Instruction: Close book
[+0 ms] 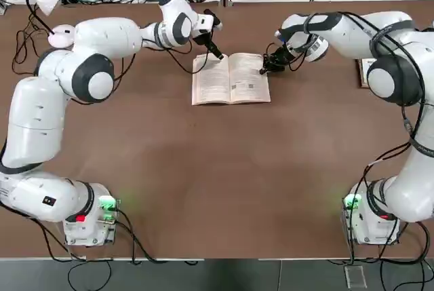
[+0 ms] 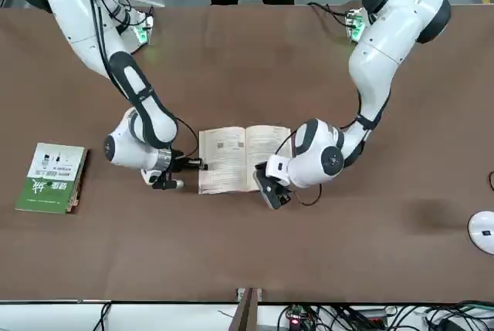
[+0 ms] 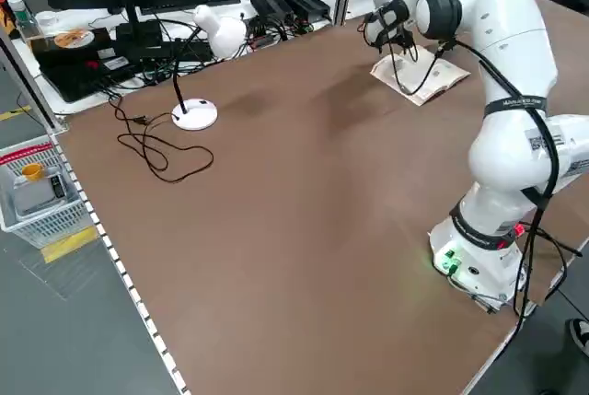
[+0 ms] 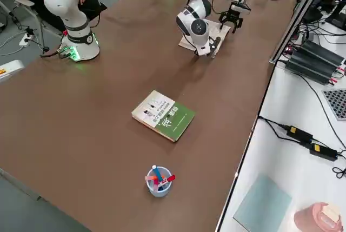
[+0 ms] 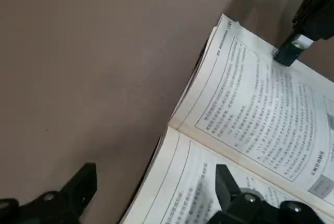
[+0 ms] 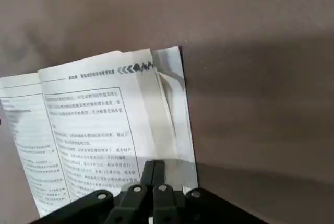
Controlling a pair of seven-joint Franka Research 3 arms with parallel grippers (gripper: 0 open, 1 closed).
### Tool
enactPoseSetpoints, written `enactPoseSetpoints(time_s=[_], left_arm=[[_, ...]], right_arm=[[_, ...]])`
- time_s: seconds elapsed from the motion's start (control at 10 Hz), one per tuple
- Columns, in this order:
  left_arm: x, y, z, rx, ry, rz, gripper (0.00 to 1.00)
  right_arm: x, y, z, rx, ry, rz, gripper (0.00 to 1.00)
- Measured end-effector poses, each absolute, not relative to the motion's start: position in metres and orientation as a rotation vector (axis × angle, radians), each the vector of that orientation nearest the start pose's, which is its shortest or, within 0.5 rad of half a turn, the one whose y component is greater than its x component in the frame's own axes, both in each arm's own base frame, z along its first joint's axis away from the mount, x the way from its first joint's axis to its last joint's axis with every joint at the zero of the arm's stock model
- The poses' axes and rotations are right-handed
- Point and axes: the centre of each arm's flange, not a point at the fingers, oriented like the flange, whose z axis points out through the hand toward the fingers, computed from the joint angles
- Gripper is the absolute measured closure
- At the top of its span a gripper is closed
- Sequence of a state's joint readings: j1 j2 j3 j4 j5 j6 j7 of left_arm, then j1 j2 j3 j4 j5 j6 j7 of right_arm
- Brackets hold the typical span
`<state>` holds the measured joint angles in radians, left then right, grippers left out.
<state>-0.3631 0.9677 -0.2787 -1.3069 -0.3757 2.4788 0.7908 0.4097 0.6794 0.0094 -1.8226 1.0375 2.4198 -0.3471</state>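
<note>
Open book (image 1: 230, 79), right fingers (image 6: 154, 174) clenched at its right edge, left fingers (image 5: 224, 182) parted by its left.

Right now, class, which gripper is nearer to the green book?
Right. The right gripper is at the open book's right edge, the side facing the green book; the left gripper is farther off, by its left page.

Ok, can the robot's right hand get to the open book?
Yes, it looks like it: the right hand is already over the edge of the open book, and nothing seems to be in between.
</note>
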Motion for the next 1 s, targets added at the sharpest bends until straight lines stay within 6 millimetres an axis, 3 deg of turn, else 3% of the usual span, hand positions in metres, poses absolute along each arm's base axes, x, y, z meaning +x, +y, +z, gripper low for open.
enactPoseSetpoints(time_s=[0.5, 1.0], left_arm=[[0.645, -0.402, 0.168, -3.203, 1.705, -0.446, 0.0], [0.641, -0.401, 0.16, -3.3, 1.667, -0.383, 0.0]], right_arm=[[0.582, 0.263, 0.156, -2.5, 0.09, 0.126, 0.99], [0.582, 0.263, 0.156, -2.5, 0.09, 0.126, 0.99]])
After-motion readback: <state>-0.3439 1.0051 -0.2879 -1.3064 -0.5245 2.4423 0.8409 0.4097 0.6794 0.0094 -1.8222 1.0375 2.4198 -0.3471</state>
